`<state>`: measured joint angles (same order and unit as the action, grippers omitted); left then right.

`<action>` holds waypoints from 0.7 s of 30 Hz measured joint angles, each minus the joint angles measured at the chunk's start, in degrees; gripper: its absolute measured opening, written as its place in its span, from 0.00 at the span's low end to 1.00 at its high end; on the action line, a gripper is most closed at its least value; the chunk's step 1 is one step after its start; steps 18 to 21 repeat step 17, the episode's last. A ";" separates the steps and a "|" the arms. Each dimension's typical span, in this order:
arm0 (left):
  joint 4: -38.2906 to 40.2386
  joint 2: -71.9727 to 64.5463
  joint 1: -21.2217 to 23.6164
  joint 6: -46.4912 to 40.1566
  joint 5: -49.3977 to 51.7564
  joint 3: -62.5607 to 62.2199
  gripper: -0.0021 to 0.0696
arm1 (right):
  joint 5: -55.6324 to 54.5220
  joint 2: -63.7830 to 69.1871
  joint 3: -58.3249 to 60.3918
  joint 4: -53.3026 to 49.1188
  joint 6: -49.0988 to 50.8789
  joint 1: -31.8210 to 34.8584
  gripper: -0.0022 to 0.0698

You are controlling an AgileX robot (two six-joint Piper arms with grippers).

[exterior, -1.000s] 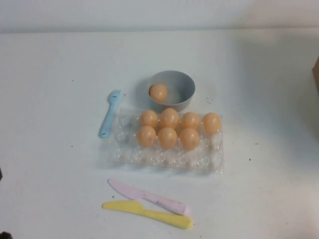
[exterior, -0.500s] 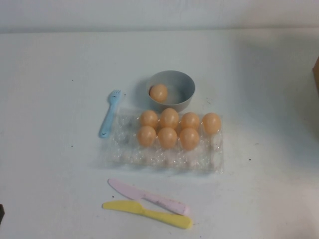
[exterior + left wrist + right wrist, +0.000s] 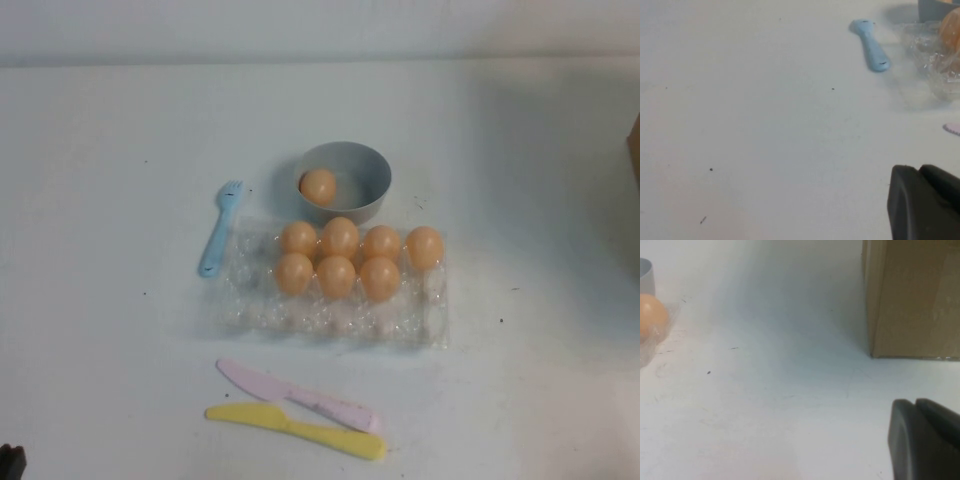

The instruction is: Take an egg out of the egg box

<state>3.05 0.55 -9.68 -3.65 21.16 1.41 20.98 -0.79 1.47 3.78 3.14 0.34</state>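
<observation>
One egg sits in the bowl, both arms back at the near edge; the take-out step looks done

High view: the egg lies in the bowl at upper centre, seven others in the egg box just below; the left gripper, fingers together, peeks in at the lower left corner. Left wrist view: its dark tip sits lower right, empty, fork upper right. Right wrist view: the right gripper shows lower right over bare table, fingers' state unclear. I judge nothing is left but parking

Eight eggs, one egg box, one bowl, one fork, two knives
</observation>
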 joint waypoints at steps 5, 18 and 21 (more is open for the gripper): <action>1.04 0.00 2.34 0.00 0.03 0.00 0.02 | 0.00 0.00 0.00 0.00 0.00 0.00 0.01; 1.50 0.00 3.72 0.00 0.13 0.00 0.02 | 0.00 0.00 0.00 0.00 0.00 0.00 0.01; 1.50 0.00 3.72 0.00 0.13 0.00 0.02 | 0.00 0.00 0.00 0.00 0.00 0.00 0.01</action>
